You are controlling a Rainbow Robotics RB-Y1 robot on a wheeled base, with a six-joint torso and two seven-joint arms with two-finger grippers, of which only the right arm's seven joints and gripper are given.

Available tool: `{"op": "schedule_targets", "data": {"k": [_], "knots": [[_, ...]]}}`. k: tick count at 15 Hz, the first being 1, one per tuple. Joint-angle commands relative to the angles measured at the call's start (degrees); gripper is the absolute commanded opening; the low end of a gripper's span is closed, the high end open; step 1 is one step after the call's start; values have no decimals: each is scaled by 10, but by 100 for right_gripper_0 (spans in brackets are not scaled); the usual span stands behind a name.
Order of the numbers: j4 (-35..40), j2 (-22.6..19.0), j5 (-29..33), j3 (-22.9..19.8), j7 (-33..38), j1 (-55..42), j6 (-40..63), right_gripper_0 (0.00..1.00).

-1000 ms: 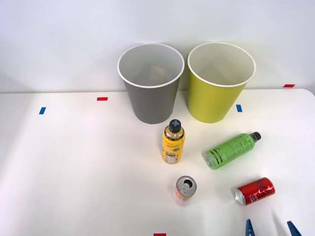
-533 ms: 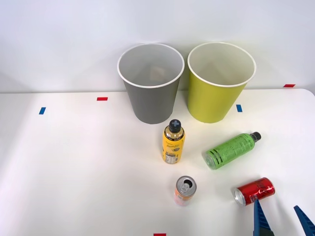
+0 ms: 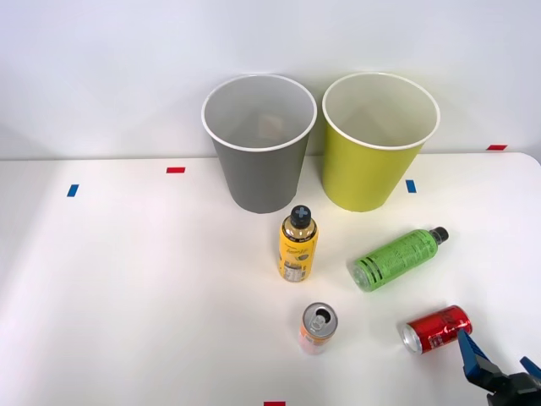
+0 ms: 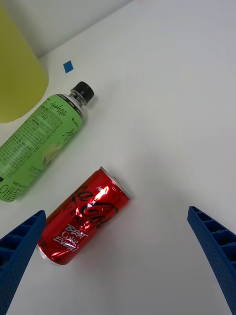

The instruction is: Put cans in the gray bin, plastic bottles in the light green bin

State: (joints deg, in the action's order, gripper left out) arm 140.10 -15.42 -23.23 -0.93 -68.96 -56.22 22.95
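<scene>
Ribbed blue gripper (image 3: 499,365) now closer, spread wide nr shiny red can (image 4: 84,216), cylinder on side

my right gripper (image 3: 499,365): arm cut by front view's edge | green bottle (image 4: 37,142): base cropped in wrist view | light green bin (image 4: 17,78): sliver only
</scene>
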Motion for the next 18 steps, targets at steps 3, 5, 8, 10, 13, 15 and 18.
{"op": "schedule_targets", "data": {"k": [3,5,8,10,13,15,18], "knots": [[53,-3,-13,-54,233,67,187,100],[53,-10,-16,-55,321,88,224,100],[55,-27,-19,-55,418,119,286,100],[63,-46,-21,-55,484,151,344,100],[82,-72,-22,-55,590,211,466,100],[81,-83,-23,-55,632,249,531,100],[81,-95,-29,-50,679,298,630,100]]}}
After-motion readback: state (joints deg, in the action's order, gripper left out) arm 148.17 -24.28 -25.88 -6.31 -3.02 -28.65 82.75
